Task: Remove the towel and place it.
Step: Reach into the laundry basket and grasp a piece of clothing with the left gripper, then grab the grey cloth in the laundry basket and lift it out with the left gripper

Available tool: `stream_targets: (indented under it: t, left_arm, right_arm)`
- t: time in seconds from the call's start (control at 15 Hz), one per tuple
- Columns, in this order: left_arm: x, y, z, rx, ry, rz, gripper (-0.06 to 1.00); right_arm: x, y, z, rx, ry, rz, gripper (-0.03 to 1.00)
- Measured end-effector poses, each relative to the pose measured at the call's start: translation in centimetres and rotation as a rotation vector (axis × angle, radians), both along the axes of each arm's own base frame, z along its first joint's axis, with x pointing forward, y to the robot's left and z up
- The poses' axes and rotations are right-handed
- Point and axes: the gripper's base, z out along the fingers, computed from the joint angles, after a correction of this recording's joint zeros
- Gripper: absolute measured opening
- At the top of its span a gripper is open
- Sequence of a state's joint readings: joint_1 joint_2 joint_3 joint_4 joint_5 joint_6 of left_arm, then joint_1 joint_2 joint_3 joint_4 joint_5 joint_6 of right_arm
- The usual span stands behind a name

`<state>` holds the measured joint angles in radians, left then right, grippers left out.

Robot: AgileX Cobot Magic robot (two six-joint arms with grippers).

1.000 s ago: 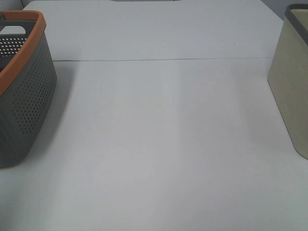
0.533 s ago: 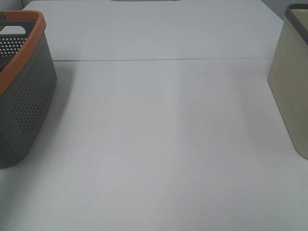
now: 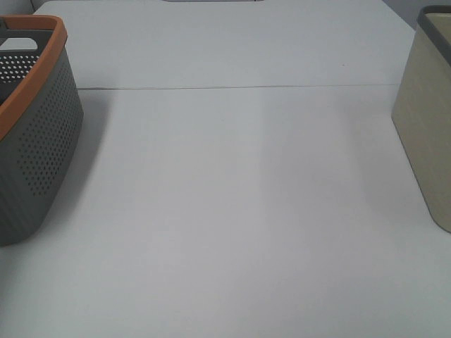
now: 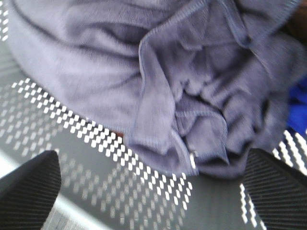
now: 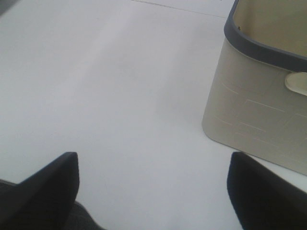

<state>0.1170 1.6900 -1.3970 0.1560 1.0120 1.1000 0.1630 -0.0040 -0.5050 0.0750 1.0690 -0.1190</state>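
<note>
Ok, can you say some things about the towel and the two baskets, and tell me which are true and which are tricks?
1. The crumpled purplish-grey soft towel lies in the grey perforated plastic basket with the orange rim. True.
2. The left end effector is clamped on the towel. False: its fingers stand wide apart, not closed on the cloth.
3. The beige plastic bin has an orange rim. False: its rim is dark grey.
4. The right end effector is open above the white table. True.

On the white tabletop (image 3: 232, 204), a grey basket (image 3: 42, 148) with an orange rim sits at nine o'clock, a cream bin (image 3: 425, 134) at three.
</note>
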Motion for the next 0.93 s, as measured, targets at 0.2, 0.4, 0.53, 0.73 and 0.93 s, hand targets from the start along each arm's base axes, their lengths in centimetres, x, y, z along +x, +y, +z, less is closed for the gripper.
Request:
stream_targets:
  t: [0.2,0.4,0.53,0.73,0.93]
  left_arm:
    - [2.6,0.1,-3.6,0.011,0.027,-0.035,0.98]
    - [4.5,-0.2,-4.9,0.015,0.049,-0.058,0.96]
    - [5.2,-0.7,-6.1,0.013,0.085,-0.074,0.89]
    - [5.3,-0.7,-7.1,0.009,0.122,-0.075,0.81]
    - [5.1,-0.7,-7.3,0.007,0.149,-0.071,0.6]
  right_arm:
    - [0.0,0.0,0.0,0.0,0.0,0.0,0.75]
    - [0.0,0.0,0.0,0.0,0.0,0.0,0.75]
    - [0.0,0.0,0.0,0.0,0.0,0.0,0.75]
    - [0.0,0.0,0.0,0.0,0.0,0.0,0.75]
    - [0.0,0.0,0.0,0.0,0.0,0.0,0.75]
